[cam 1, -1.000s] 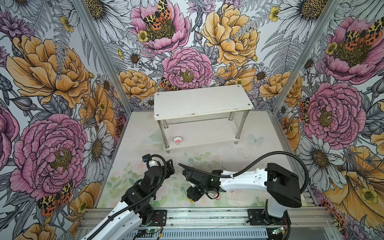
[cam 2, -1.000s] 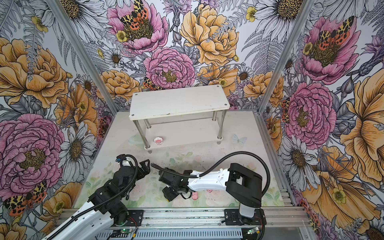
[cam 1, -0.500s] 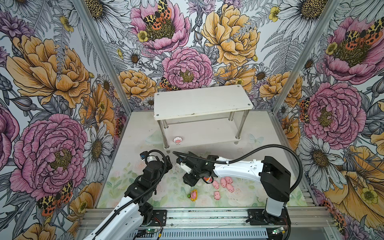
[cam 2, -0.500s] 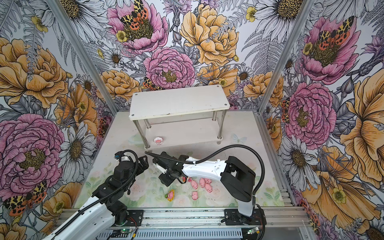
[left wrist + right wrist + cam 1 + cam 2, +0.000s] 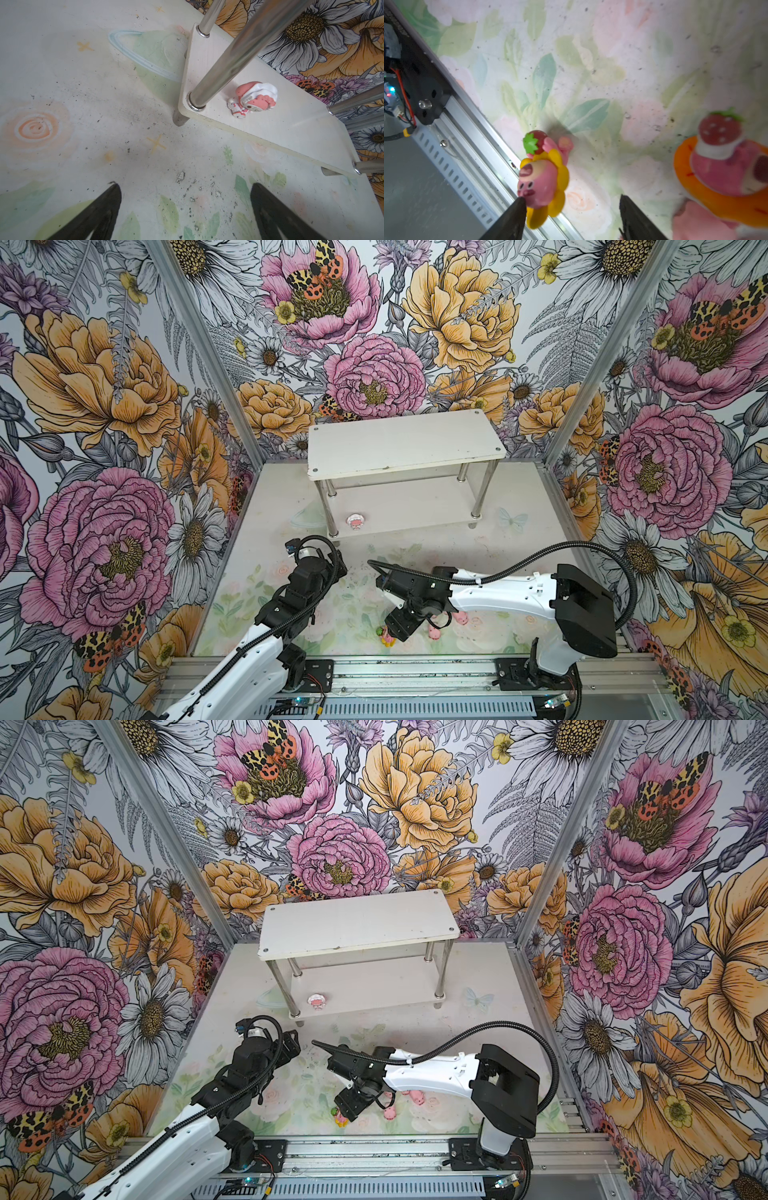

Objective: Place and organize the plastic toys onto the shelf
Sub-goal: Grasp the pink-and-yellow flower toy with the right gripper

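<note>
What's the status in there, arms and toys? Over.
Left tool open, empty, facing white two-tier metal-legged shelf. Right tool open, low beside yellow sunflower plastic pig toy. White-hooded pink pig toy on lower tier. Orange-ringed pig toy close by.

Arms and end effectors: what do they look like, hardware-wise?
Left arm and right arm: white shells, black joint housings, a black ribbed cable looping along each. Left end effector and right end effector: two black tapered fingers each. No markings legible.
</note>
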`<state>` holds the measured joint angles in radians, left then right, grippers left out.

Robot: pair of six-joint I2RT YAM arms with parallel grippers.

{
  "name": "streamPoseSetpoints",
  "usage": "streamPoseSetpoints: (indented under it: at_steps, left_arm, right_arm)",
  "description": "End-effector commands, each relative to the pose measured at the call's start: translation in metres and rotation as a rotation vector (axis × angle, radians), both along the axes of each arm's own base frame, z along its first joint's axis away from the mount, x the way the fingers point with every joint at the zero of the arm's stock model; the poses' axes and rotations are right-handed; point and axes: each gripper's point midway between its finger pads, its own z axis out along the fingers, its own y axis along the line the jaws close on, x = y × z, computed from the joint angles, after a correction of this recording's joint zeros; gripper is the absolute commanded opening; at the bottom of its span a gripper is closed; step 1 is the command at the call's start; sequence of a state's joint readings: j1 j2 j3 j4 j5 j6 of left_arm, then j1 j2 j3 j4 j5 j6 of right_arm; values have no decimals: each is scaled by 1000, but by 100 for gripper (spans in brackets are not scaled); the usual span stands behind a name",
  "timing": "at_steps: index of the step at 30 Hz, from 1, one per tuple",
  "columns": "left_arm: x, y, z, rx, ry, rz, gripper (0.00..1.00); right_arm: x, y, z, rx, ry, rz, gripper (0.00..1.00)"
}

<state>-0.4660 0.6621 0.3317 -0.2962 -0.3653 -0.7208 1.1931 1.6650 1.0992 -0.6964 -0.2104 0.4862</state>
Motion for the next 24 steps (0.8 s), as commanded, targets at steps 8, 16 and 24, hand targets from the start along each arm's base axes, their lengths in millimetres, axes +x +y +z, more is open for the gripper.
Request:
streamPoseSetpoints:
  at_steps: [8, 16, 24]
  left_arm:
    - [-13, 9, 17, -40, -56, 15, 99]
    - [-14, 13, 18, -34, -62, 32, 99]
    - [-10, 9, 15, -24, -42, 18, 99]
  right_arm:
    - [-13, 24, -7, 59, 60, 9, 66]
    - [-12, 22, -13, 47, 69, 16, 60]
    - [10, 4, -28, 3, 79, -33, 46]
